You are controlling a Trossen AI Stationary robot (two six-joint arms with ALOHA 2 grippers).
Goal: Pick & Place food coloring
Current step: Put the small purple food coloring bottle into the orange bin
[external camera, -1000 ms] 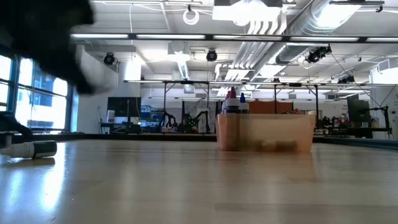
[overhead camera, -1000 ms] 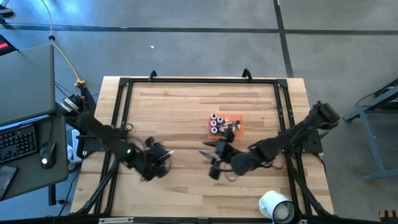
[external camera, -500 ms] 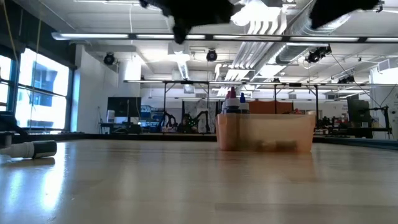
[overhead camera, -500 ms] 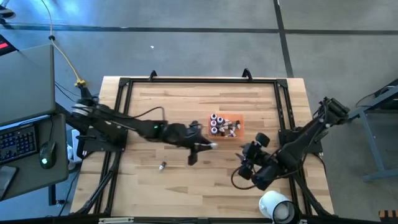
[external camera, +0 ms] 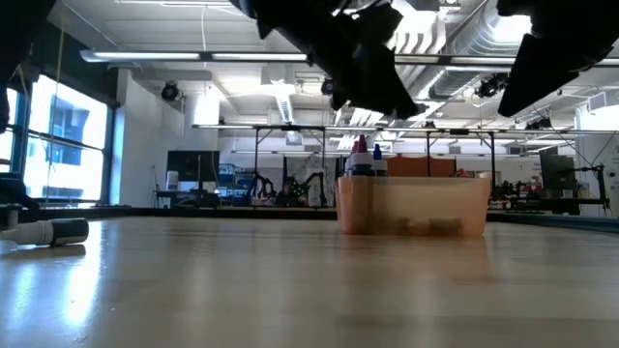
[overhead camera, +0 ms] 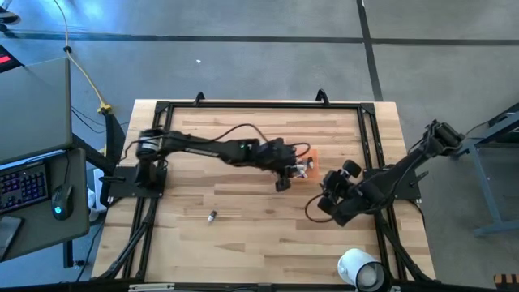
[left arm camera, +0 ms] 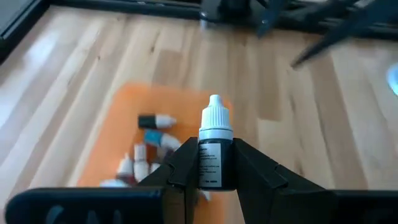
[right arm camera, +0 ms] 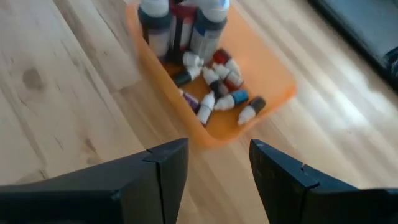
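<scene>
The translucent orange tray [overhead camera: 306,166] sits mid-table and holds several tiny food coloring bottles, some standing [right arm camera: 180,25], some lying [right arm camera: 217,87]. My left gripper [overhead camera: 283,180] hovers at the tray's left near corner, shut on a dark bottle with a white cap [left arm camera: 214,149]. My right gripper [overhead camera: 331,193] is open and empty to the right of the tray, above the table; its fingers [right arm camera: 168,168] stand apart in the right wrist view. One more small bottle [overhead camera: 212,216] lies on its side on the table at the near left and also shows in the low view [external camera: 48,232]. My left gripper pinches the bottle's dark body [left arm camera: 210,163] between its two fingers. The white cap [left arm camera: 215,118] sticks out past the fingertips, along the fingers' line. The fingers come from the table's left, slanting down. The bottle is lifted clear, above the tray [left arm camera: 118,143].
A large white roll [overhead camera: 361,270] stands at the table's near right corner. A black frame [overhead camera: 259,105] runs around the table's edges. Bare wood lies left of and nearer than the tray.
My left gripper has gone from the table's near left toward the right and far side, to the orange tray. My right gripper has drawn away from the table's middle toward the right edge. The bottle lying at the near left has stayed put.
</scene>
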